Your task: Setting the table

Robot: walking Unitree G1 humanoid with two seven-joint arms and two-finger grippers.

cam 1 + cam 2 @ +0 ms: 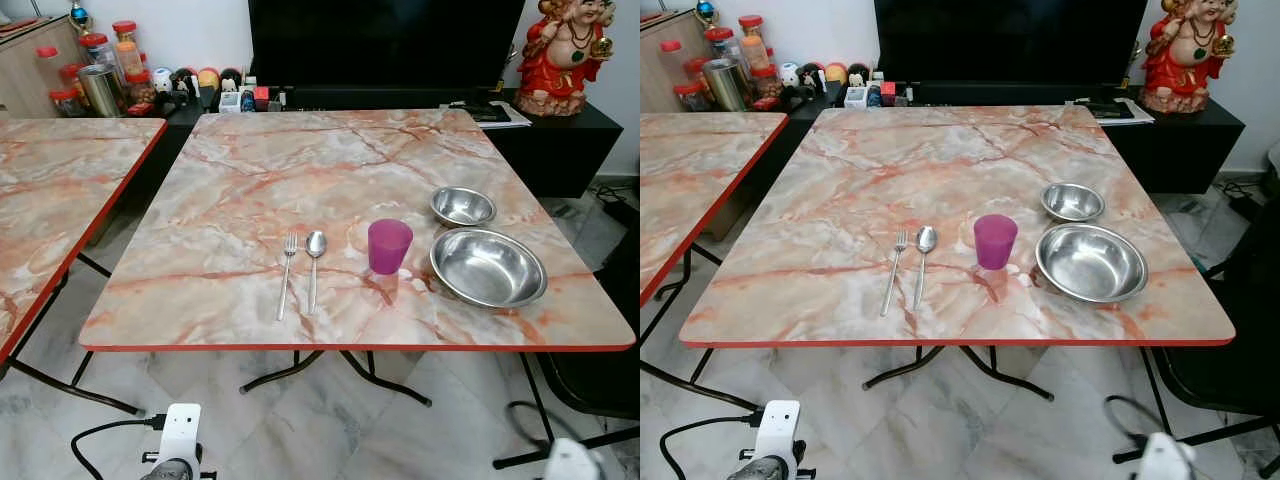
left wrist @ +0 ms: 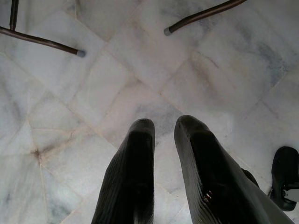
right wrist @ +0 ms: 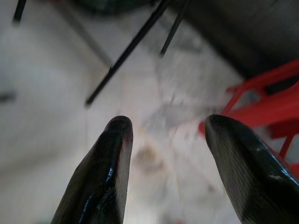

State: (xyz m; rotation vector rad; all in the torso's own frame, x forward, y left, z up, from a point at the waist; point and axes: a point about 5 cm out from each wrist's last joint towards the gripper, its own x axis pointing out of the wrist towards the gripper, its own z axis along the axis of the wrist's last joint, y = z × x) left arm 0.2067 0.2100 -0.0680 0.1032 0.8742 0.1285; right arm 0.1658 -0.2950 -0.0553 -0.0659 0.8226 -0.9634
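Both arms hung low over the marble floor (image 1: 330, 420), below the table's near edge. Left gripper (image 2: 164, 126): fingers nearly together, a narrow gap between the tips, holding nothing. Right gripper (image 3: 166, 126): fingers spread wide, also empty; red chair legs (image 3: 266, 105) just beyond it.

On the table (image 1: 250, 170), near the front edge, a fork (image 1: 286, 275) and spoon (image 1: 314, 268) lay side by side, handles toward the robot, fork on the left. Right of the spoon, a purple cup (image 1: 388, 246) stood upright. Right of the cup, a large steel bowl (image 1: 488, 267); just behind it, a smaller steel bowl (image 1: 463, 206), the two close but apart.

A second table (image 1: 50, 190) stood to the left. Farther back: jars (image 1: 100, 60) far left, a dark TV (image 1: 385, 45), a red figurine (image 1: 560, 55) far right.
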